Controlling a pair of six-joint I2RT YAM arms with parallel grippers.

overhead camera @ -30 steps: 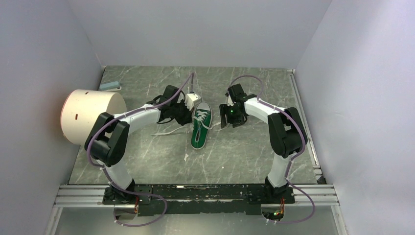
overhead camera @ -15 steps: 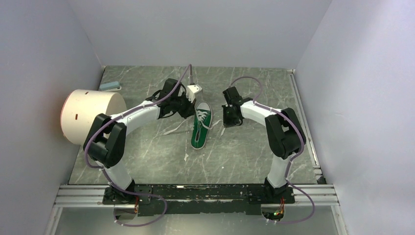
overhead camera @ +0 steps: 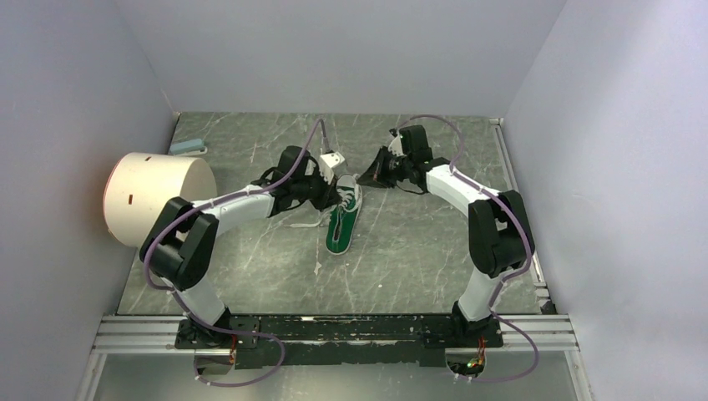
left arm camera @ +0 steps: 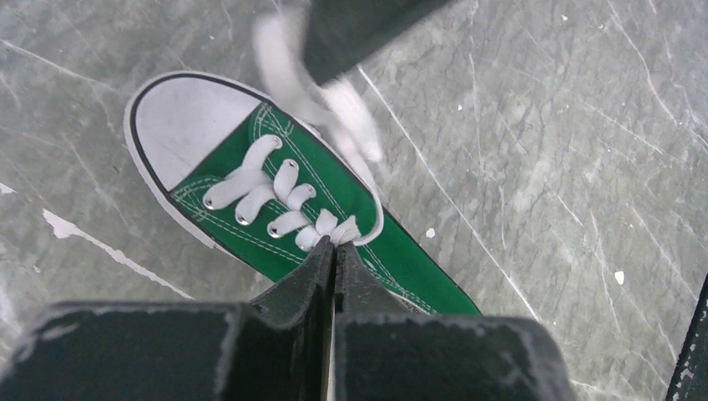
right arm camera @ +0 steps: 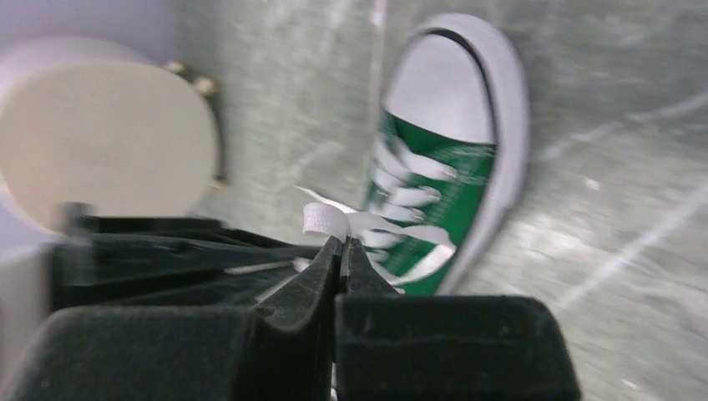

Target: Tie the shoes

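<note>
We see one small green canvas sneaker (overhead camera: 342, 219) with a white rubber toe and a white sole edge. It lies flat on the grey stone-look table (overhead camera: 417, 259), about in the middle between the left and right edges and a bit nearer the far edge than the near edge. Its toe points to the far edge.

The left gripper (left arm camera: 334, 251) is over the shoe's left side, by the top of the lacing. Its two fingers are pressed tight together, and the white laces (left arm camera: 250, 188) run right into their tips, so we think it pinches a bit of lace there.

The right gripper (right arm camera: 342, 246) is up by the toe, on the far right side of the shoe. Its fingers are squeezed together too, and a piece of white lace pokes out just above the tips, lifted off the shoe.

A big cream round tube (overhead camera: 159, 196) sits at the left edge. A small pale blue thing (overhead camera: 187, 147) lies in the far left corner.
</note>
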